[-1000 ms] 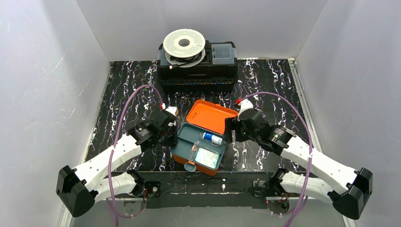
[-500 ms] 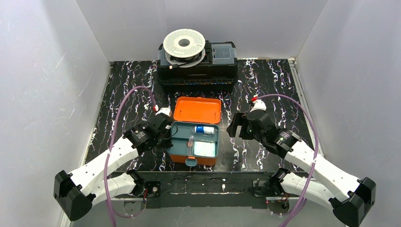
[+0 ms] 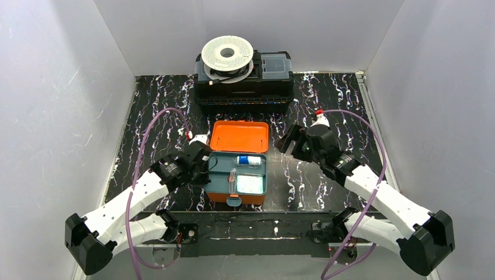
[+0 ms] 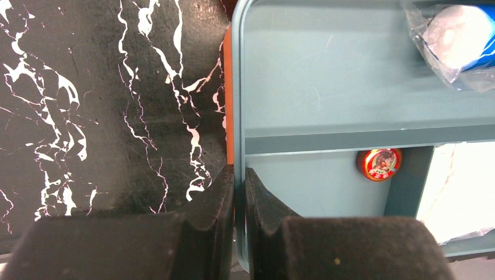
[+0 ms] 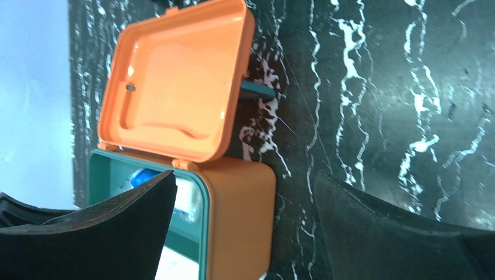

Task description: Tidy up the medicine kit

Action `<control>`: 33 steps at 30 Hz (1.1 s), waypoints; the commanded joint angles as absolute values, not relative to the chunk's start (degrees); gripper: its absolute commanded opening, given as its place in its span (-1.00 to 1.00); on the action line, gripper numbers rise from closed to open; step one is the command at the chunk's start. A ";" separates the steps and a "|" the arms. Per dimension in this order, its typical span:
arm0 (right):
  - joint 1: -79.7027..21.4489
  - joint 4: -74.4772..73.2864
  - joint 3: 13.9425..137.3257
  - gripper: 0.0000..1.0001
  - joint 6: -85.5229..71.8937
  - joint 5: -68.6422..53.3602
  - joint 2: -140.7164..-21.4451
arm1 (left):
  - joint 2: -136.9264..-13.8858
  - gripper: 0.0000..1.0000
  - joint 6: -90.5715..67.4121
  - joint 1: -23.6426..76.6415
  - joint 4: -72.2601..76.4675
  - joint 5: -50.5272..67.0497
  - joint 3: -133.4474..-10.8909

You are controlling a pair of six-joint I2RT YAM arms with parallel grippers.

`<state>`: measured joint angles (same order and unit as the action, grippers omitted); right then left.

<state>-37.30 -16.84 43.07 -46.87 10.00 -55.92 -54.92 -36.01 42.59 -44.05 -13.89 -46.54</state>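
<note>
Orange medicine kit point(image 3: 239, 136): left gripper point(image 4: 239, 175) clamps its left rim; right gripper point(image 3: 290, 143) gapes empty nearby.

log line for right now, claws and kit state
left claw: shut on left rim of medicine kit | right claw: open, empty, right of kit, apart | lid: open | tray: red tin, wrapped roll

Medicine kit point(image 3: 239, 135): orange shell and lid, teal-grey rim, teal tray point(image 4: 327, 76) holding a red disc point(image 4: 379, 164) and a blue-and-white tube point(image 3: 248, 160). Table point(image 3: 157, 105): black with white and purplish marble veining. Left arm point(image 3: 125, 201) and right arm point(image 3: 379, 195): white shells, black joints.
</note>
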 commanded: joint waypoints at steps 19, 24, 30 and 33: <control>-27.04 16.38 44.73 1.00 -46.78 -14.37 -80.70 | -53.95 -1.00 -31.79 42.35 -49.35 -11.16 -48.19; -26.64 20.70 47.55 0.99 -46.09 -17.86 -86.98 | -54.23 -1.00 -30.82 42.30 -49.55 -10.68 -49.01; -26.31 24.59 51.39 1.00 -45.81 -21.83 -92.57 | -55.10 -1.00 -29.68 42.31 -50.09 -10.21 -49.82; -26.21 26.42 52.54 1.00 -45.76 -23.95 -94.88 | -55.23 -1.00 -29.52 42.35 -49.95 -9.84 -49.68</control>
